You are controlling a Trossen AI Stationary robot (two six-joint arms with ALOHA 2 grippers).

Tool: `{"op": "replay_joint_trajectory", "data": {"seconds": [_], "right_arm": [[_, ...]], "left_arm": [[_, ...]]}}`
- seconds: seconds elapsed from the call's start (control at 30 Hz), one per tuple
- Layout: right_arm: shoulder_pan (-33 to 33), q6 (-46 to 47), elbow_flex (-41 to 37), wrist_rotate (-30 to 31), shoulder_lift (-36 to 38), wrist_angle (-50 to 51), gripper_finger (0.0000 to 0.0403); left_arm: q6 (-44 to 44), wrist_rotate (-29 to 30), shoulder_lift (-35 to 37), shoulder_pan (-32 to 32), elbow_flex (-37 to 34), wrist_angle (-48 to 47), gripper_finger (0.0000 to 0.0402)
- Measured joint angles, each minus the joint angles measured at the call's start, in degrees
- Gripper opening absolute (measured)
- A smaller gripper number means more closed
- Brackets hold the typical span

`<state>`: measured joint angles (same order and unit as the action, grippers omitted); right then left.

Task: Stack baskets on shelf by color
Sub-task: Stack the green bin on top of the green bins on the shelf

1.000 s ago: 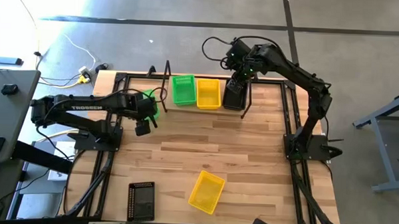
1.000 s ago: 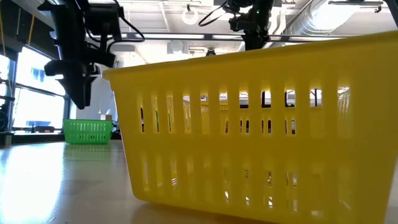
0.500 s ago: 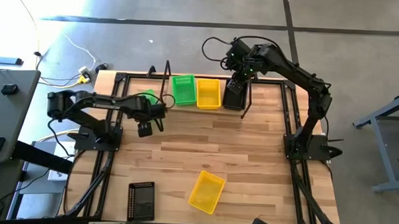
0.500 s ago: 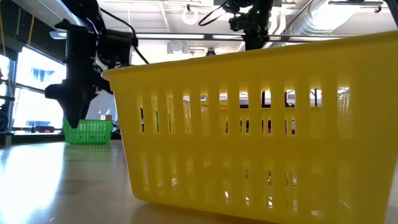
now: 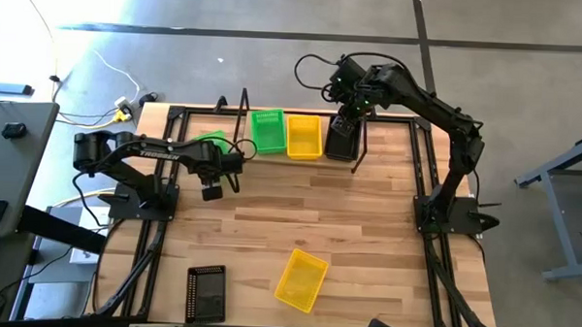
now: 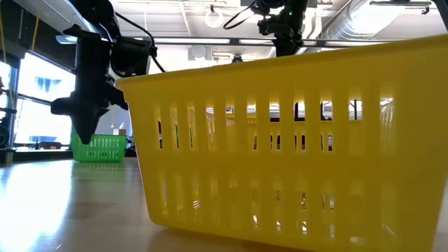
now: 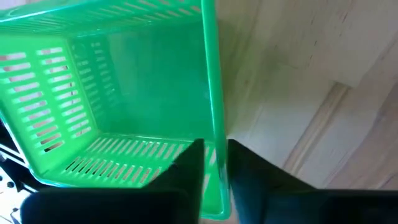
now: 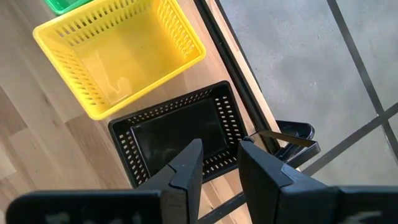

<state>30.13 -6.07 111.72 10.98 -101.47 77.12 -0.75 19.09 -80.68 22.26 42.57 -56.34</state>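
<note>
Fingers of the left gripper (image 7: 214,165) have just closed on the rim of a loose green basket (image 7: 112,93) left of the shelf (image 5: 244,108); next, presumably, lifting it onto the shelved green one. Right gripper (image 8: 217,162) still hangs empty above the black basket (image 8: 180,134) on the shelf.

The only word that can be read is "TROSSEN", in white letters on the dark left arm (image 5: 160,149) in the view from above. No other words, numbers or signs can be read on anything else in the pictures.
</note>
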Motion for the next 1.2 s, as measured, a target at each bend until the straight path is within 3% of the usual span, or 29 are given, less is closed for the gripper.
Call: {"op": "replay_joint_trajectory", "data": {"seconds": [0.1, 0.33, 0.67, 1.0, 1.2], "right_arm": [[0.0, 0.0, 0.0, 0.0, 0.0, 0.0, 0.0087], [0.0, 0.0, 0.0, 0.0, 0.0, 0.4, 0.0087], [0.0, 1.1, 0.0, 0.0, 0.0, 0.5, 0.0087], [0.0, 1.1, 0.0, 0.0, 0.0, 0.4, 0.0087], [0.0, 2.7, 0.0, 0.0, 0.0, 0.0, 0.0087]], "left_arm": [[0.0, 0.0, 0.0, 0.0, 0.0, 0.0, 0.0009], [0.3, -0.7, 0.4, 0.0, 0.1, -0.2, 0.0008], [-4.2, -0.8, 9.2, 0.0, 3.4, -8.5, 0.0004], [-7.6, 8.5, 19.0, 0.0, 12.7, -16.2, 0.0004], [-5.8, 15.4, 20.3, 0.0, 21.5, -15.5, 0.0004]]}}
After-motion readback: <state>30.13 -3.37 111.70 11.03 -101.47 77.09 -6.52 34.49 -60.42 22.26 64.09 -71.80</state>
